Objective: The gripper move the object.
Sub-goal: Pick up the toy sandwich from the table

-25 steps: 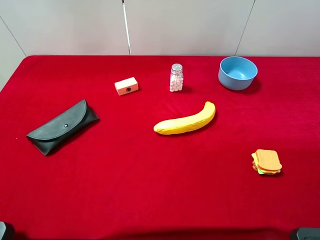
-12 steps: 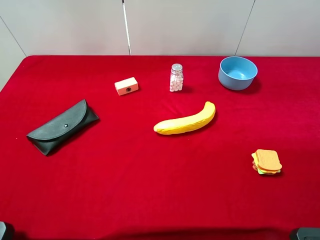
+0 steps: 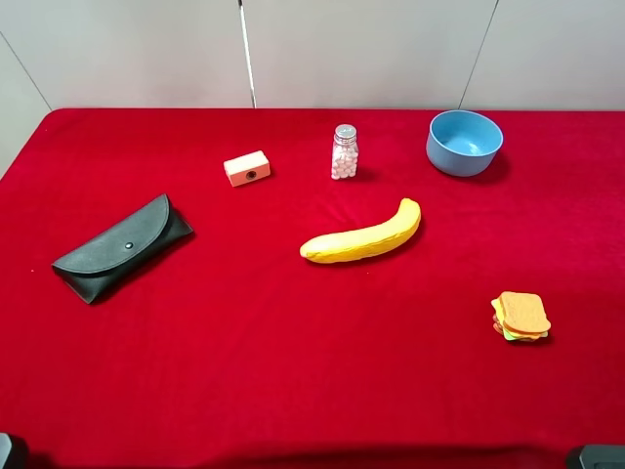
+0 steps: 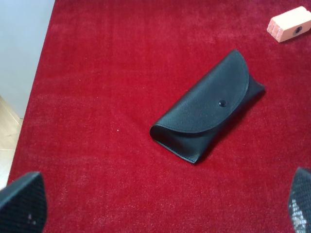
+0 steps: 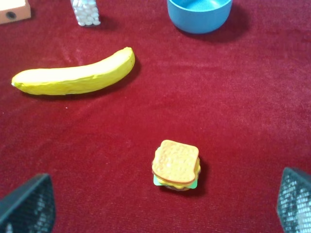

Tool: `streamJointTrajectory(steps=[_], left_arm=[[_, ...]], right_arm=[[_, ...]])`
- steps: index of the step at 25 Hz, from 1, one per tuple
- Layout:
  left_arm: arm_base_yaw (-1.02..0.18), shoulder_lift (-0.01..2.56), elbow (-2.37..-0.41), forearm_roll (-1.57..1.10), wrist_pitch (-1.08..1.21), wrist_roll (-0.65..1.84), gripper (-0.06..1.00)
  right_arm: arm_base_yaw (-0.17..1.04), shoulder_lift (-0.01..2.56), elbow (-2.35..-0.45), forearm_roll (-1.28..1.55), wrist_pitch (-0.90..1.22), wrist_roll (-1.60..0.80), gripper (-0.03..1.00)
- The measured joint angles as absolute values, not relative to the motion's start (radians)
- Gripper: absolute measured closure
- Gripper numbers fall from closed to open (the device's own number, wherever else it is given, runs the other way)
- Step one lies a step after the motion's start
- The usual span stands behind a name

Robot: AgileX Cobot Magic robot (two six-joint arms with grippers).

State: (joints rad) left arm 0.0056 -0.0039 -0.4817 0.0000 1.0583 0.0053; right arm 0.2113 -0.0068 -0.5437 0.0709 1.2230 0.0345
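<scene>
The toy sandwich [image 3: 520, 318], tan-orange bread with green, yellow and red layers, lies on the red cloth at the front right. In the right wrist view it [image 5: 176, 165] lies ahead of my right gripper [image 5: 160, 204], between the lines of the two fingertips [image 5: 26, 204], which stand wide apart and hold nothing. My left gripper [image 4: 160, 204] is also open and empty, short of a black case [image 4: 209, 109]. In the high view only dark bits of the arms show, at the bottom corners: the left one [image 3: 10, 454] and the right one [image 3: 596, 457].
A yellow banana [image 3: 361, 239] lies mid-table. A blue bowl [image 3: 464, 142], a small jar of white beads [image 3: 344, 152] and a pink-white block [image 3: 247, 168] stand along the back. The black case [image 3: 122, 247] lies at the left. The red cloth [image 3: 293, 371] covers the table.
</scene>
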Motion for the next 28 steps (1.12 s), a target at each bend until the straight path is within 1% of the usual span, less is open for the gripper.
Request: streamJointTrajectory(steps=[28], left_arm=[[0.006,-0.004,-0.482,0.000,1.058,0.005,-0.05]], right_arm=[[0.211,-0.007,-0.544,0.101,1.195,0.047,0.27]])
